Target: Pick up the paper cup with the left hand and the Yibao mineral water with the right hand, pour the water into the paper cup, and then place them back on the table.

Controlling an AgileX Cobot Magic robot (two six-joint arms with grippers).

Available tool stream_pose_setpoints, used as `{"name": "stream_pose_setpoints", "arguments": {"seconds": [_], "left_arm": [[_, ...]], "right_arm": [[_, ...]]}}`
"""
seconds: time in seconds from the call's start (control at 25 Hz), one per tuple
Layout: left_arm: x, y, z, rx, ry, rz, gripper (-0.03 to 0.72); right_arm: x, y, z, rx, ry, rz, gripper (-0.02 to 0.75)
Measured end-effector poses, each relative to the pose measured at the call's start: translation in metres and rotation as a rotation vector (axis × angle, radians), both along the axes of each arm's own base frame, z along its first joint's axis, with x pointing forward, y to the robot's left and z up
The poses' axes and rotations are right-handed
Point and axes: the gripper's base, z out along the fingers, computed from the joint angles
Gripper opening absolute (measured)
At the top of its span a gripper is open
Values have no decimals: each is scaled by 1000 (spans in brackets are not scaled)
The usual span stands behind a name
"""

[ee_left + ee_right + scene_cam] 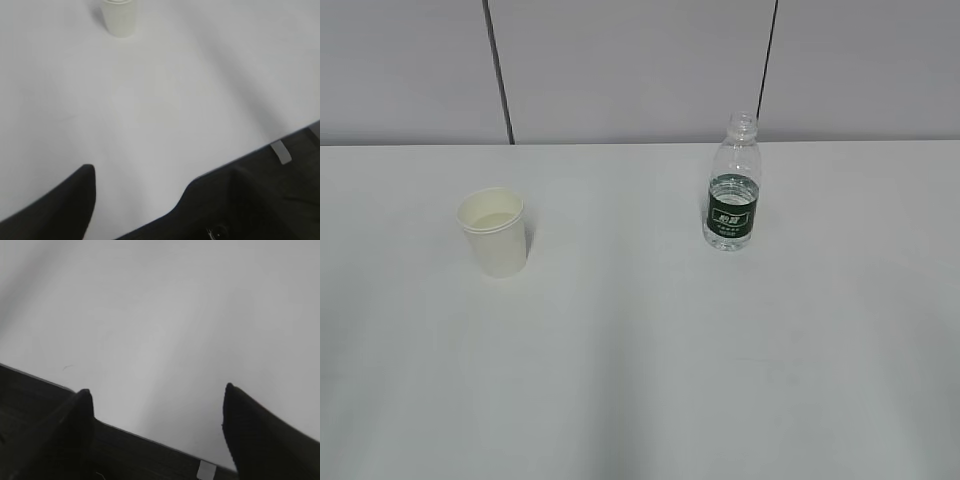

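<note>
Standing upright on the table (620,380), paper cup (495,232) and Yibao mineral water (732,190), well apart from both hands' spread, empty fingers (80,415).

Paper cup (119,17) rim beyond the top edge; label print illegible.

A wide white table (640,360) runs back to a pale grey panelled wall. A cream paper cup (495,232) stands upright on it, left of centre, with what looks like some liquid inside. Well apart to the right and slightly farther back stands the Yibao mineral water (733,185), upright and capless, its dark green label facing forward, about half full.
</note>
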Motion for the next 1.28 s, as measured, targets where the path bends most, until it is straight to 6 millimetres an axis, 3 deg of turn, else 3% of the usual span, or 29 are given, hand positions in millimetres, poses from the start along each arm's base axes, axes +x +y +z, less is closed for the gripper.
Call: {"name": "stream_pose_setpoints", "arguments": {"seconds": [0.52, 0.76, 1.28], "left_arm": [[-15, 8, 1, -26, -112, 339, 496], [-29, 8, 1, -44, -195, 354, 496], [-30, 8, 1, -45, -200, 359, 496]], "right_arm": [[-15, -5, 1, 10, -90, -405, 592], [-26, -4, 0, 18, -165, -422, 592], [-26, -4, 0, 18, -165, -422, 591]]}}
